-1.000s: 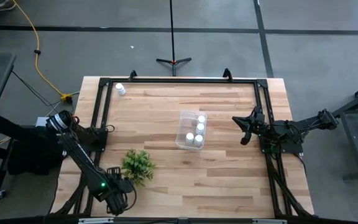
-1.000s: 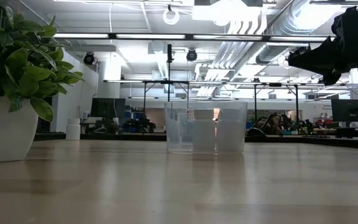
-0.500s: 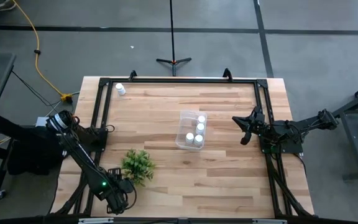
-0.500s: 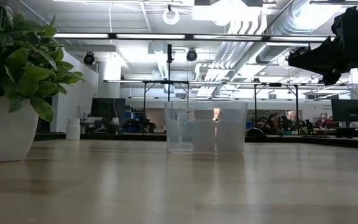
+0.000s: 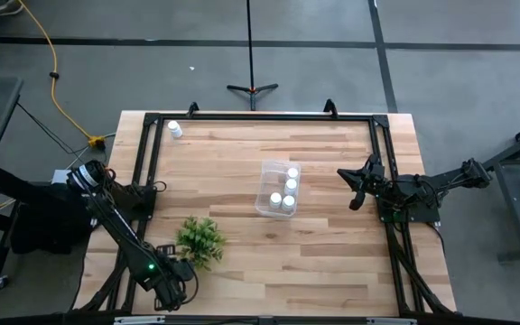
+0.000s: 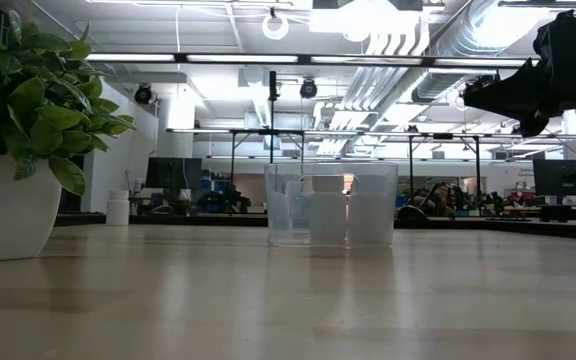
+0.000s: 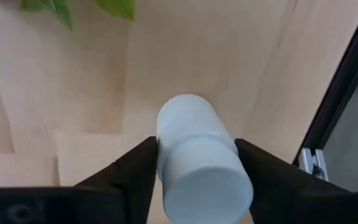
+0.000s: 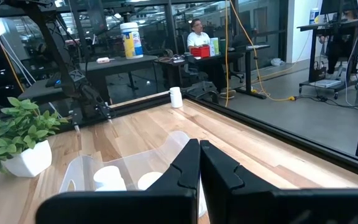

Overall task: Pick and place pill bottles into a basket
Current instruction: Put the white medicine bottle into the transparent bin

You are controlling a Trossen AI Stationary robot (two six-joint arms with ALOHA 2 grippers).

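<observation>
I have the left gripper [image 7: 194,165] at the table's near left corner, just beyond the potted plant [image 5: 200,239] as seen from the basket [image 5: 278,189]. Its fingers [image 7: 135,168] sit against both sides of a white pill bottle [image 7: 201,155], which stands upright on the wood with its cap towards the wrist; I judge this a grasp being taken, not yet a firm one. The basket stands well apart from the plant, towards the table's middle, and already holds several bottles [image 5: 288,193]. One more bottle [image 5: 175,129] stands at the far left corner, well apart from the plant. The right gripper [image 8: 199,163] waits on the basket's far side from the plant, fingers pressed together on nothing.

To do this step well, I would finish the squeeze with the pads centred on the bottle's body rather than on the cap, since a round, smooth body may roll or squirt out. I would lift straight up before turning, then pass above the plant's leaves, not through them, on the way to the basket.
</observation>
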